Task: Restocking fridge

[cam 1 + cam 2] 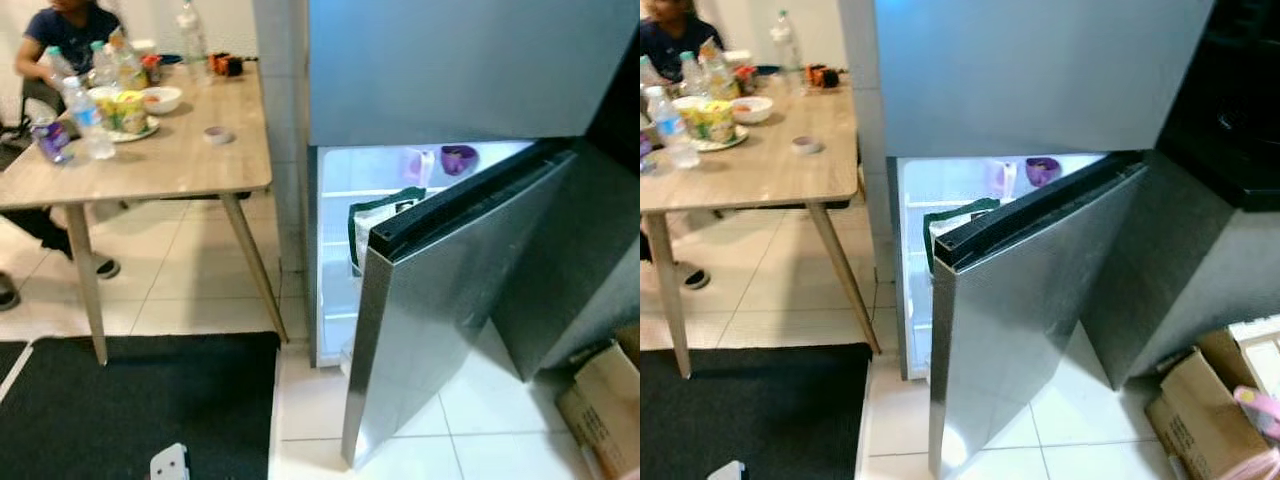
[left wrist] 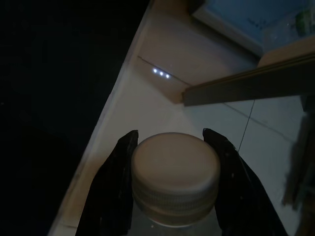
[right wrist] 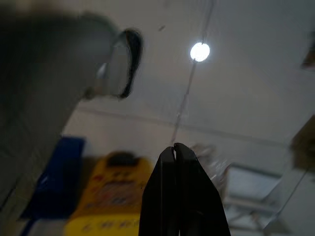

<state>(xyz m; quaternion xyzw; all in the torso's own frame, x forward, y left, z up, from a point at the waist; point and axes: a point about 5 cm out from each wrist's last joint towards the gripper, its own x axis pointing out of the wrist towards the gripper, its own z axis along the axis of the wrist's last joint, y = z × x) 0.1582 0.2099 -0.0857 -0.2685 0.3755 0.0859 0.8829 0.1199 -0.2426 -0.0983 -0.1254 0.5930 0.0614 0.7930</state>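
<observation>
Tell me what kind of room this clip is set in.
Most likely a home kitchen-dining area: a steel fridge with its lower door swung open, a wooden dining table laid with water bottles and bowls, a person sitting at it, and a tiled floor.

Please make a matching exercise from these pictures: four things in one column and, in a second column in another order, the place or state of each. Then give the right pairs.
Things:
1. lower fridge door
2. purple bowl
3. left pincer
4. tape roll

Places or states:
A. on the wooden table
B. shut on a bottle cap
C. standing open
D. inside the fridge, on the top shelf

Pairs: 1-C, 2-D, 3-B, 4-A
</observation>
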